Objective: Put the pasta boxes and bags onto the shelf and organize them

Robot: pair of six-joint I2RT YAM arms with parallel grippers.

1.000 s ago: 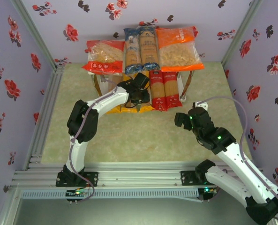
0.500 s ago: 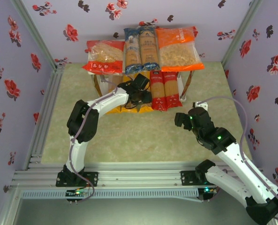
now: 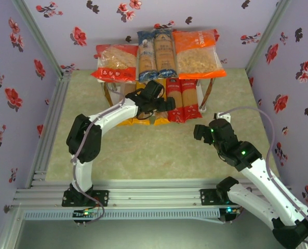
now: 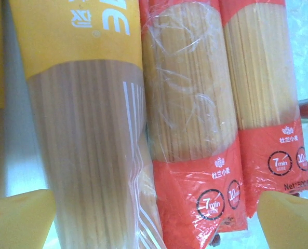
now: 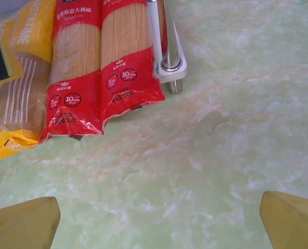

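Observation:
The white shelf (image 3: 210, 91) stands at the back. Its top board carries a red-ended clear bag (image 3: 115, 62), blue spaghetti packs (image 3: 156, 51) and an orange bag (image 3: 198, 52). On the lower level lie two red spaghetti packs (image 3: 182, 98) and yellow-orange packs (image 3: 138, 115), partly hidden by my left arm. My left gripper (image 3: 165, 104) hovers open just above the yellow-orange pack (image 4: 86, 135) and a red pack (image 4: 195, 129), holding nothing. My right gripper (image 3: 199, 130) is open over bare table, apart from the red packs (image 5: 76, 78).
The shelf's metal leg and foot (image 5: 169, 49) stand just right of the red packs. Green marbled table (image 3: 143, 155) lies open in front of the shelf. Floral walls close in the left, back and right.
My left gripper has risen, and its elbow has swung left. The right arm has not moved.

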